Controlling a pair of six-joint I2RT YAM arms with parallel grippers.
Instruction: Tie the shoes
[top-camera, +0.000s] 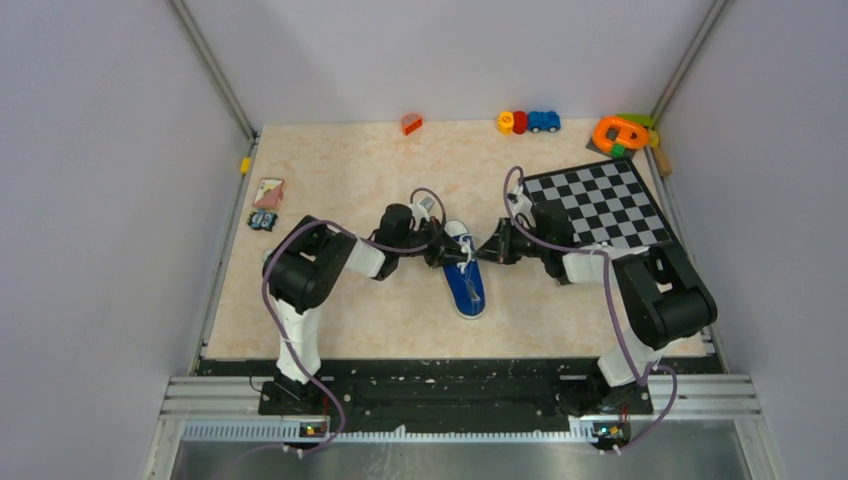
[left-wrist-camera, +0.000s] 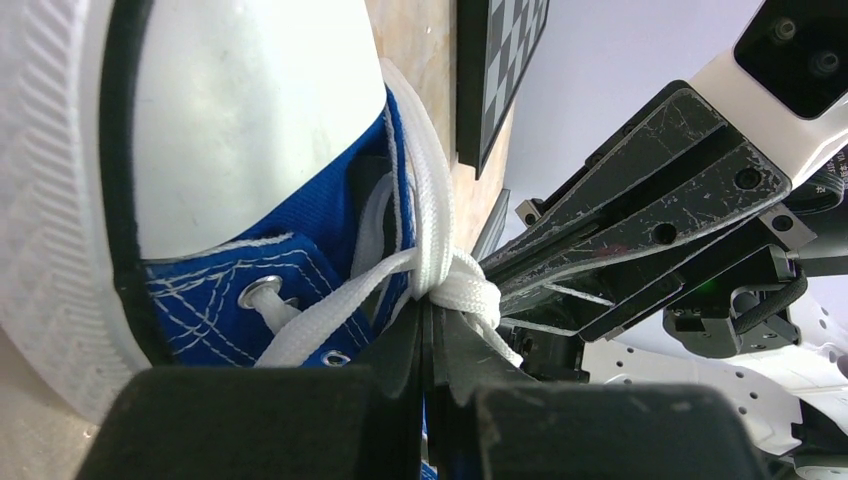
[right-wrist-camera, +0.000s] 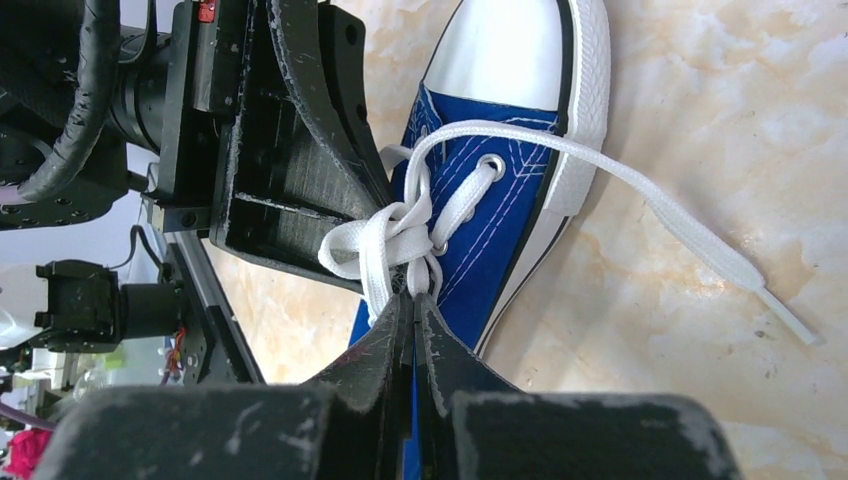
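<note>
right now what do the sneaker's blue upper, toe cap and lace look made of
Blue upper: woven canvas by the look, matte, with visible white stitching.
Toe cap: likely rubber, smooth white with a faint sheen.
Lace: flat woven textile, fibre unclear; a fine weave shows.

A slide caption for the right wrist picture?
Right pincer and left pincer pinch the blue sneaker's white laces at the knot.

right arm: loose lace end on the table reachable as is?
Probably not yet: the right gripper is shut on the lace knotted over the blue sneaker. The loose lace end lies bare on the table, nothing over it, so likely yes once released.
</note>
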